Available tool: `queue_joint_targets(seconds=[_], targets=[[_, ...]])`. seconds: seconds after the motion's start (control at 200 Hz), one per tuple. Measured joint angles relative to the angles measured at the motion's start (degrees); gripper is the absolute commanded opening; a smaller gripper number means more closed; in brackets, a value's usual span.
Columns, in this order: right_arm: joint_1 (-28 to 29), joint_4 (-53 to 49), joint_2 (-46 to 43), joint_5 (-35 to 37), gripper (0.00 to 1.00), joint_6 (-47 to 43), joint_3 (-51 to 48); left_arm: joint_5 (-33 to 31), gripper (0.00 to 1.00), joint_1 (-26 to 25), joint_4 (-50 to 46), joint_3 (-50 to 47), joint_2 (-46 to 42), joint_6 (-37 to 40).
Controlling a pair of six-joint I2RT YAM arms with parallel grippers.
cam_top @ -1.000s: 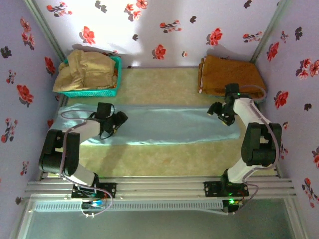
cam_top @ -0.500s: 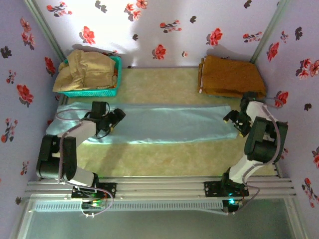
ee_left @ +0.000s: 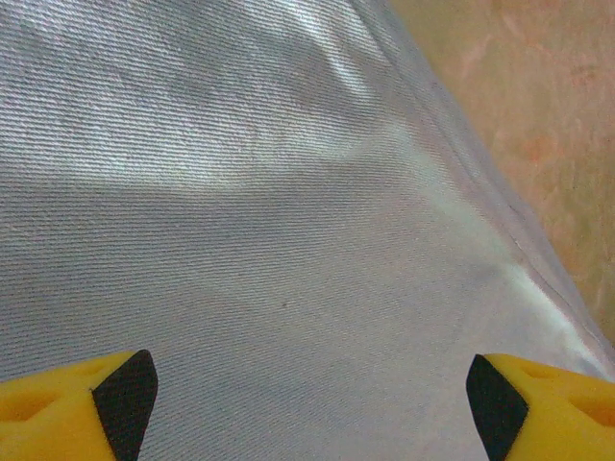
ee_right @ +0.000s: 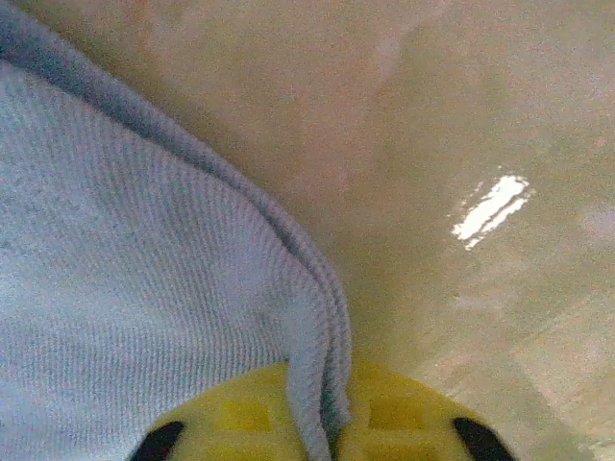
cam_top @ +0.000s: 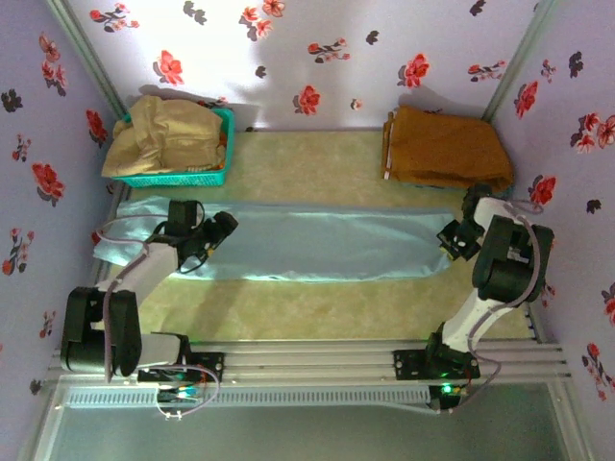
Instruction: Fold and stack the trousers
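Note:
The pale light-blue trousers (cam_top: 317, 242) lie flat in a long strip across the table, left to right. My left gripper (cam_top: 213, 233) hangs over their left part, jaws wide open; in the left wrist view the yellow fingertips (ee_left: 115, 394) stand far apart just above the cloth (ee_left: 288, 221), nothing between them. At the strip's right end my right gripper (cam_top: 452, 240) is shut on the trousers' edge; the right wrist view shows the doubled hem (ee_right: 322, 384) pinched between the yellow fingers (ee_right: 404, 423).
A teal basket (cam_top: 223, 144) with a beige-tan garment (cam_top: 163, 134) stands at the back left. A folded orange-brown garment (cam_top: 442, 144) lies at the back right. Flowered walls close in both sides. Bare tan table (cam_top: 307, 298) runs in front of the trousers.
The right gripper moved out to the trousers' right end and closed on the hem. The left gripper shifted slightly left along the cloth and stayed open. The strip reaches about as far right as before.

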Motion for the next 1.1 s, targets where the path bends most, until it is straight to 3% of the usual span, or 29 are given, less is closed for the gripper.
queue_joint_targets(seconds=[0.265,0.375,0.475,0.575,0.7,0.835,0.965,1.1], targets=[[-2.03,-1.84,-9.9,-2.23,0.0,0.11,0.2,0.63,0.87,0.11,-3.45,0.0,-5.01,0.2],[0.57,-3.98,-15.28,-2.08,0.0,0.13,3.54,0.57,0.87,0.13,-5.2,0.0,-7.13,0.46],[7.98,-5.44,-18.69,-0.81,0.0,1.01,7.48,0.66,0.88,1.03,-6.51,-0.02,-8.2,0.63],[19.1,-5.57,-19.69,0.0,0.0,3.08,10.38,1.05,0.88,3.02,-6.54,-0.28,-8.85,0.63],[35.54,-6.62,-15.45,2.32,0.0,5.79,16.5,1.68,0.88,5.51,-6.84,-0.28,-8.76,0.68],[48.72,-6.36,-8.76,3.61,0.0,9.18,21.4,2.12,0.88,6.64,-7.43,-0.28,-8.39,0.85],[57.18,-6.49,-2.38,4.96,0.0,11.56,25.4,3.23,0.88,6.91,-7.48,-0.5,-8.39,0.85],[62.03,-7.72,3.37,5.7,0.0,12.28,30.88,4.09,0.88,6.97,-7.34,-1.68,-8.28,0.85]])
